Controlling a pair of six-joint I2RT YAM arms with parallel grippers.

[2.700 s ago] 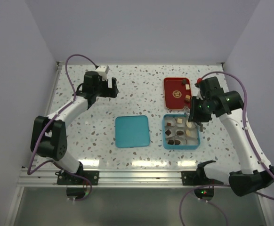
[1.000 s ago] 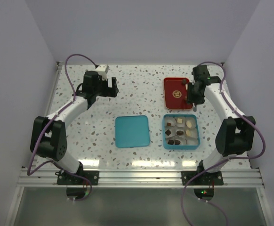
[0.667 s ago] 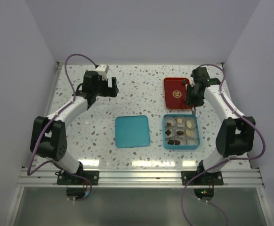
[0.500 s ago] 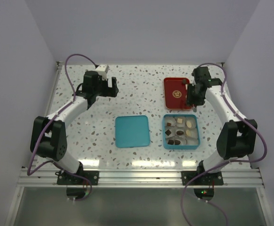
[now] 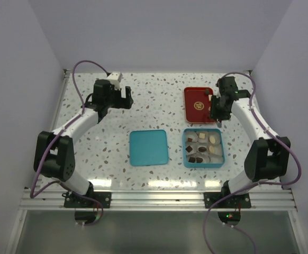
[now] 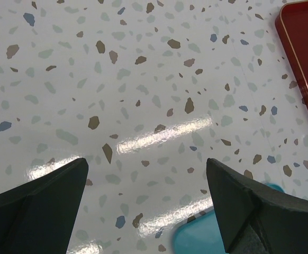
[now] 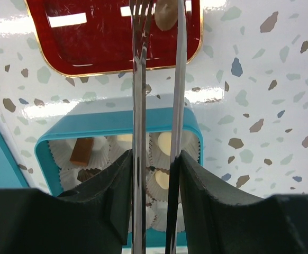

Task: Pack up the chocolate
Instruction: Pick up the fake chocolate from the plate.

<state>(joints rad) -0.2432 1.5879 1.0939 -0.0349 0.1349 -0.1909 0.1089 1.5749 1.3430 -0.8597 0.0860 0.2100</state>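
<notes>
In the right wrist view my right gripper (image 7: 155, 156) is shut on a pair of metal tongs (image 7: 138, 79). Their blades reach over the red tray (image 7: 90, 47), and a light brown chocolate (image 7: 165, 15) sits between the tips. Below them the teal box (image 7: 111, 120) holds paper cups with pieces in them, among them a brown square (image 7: 82, 151) and a cream round one (image 7: 164, 142). From above, the right gripper (image 5: 219, 108) hangs at the tray's right edge. My left gripper (image 5: 126, 99) is open over bare table at the back left.
The teal lid (image 5: 148, 147) lies flat left of the teal box (image 5: 204, 164). The red tray (image 5: 196, 116) sits just behind the box. Left wrist view: the tray's edge (image 6: 302, 69) at right, the lid's corner (image 6: 196, 241) at the bottom.
The right gripper with the tongs has gone from above the teal box back to the red tray, then shifted only slightly. The left arm has not moved.
</notes>
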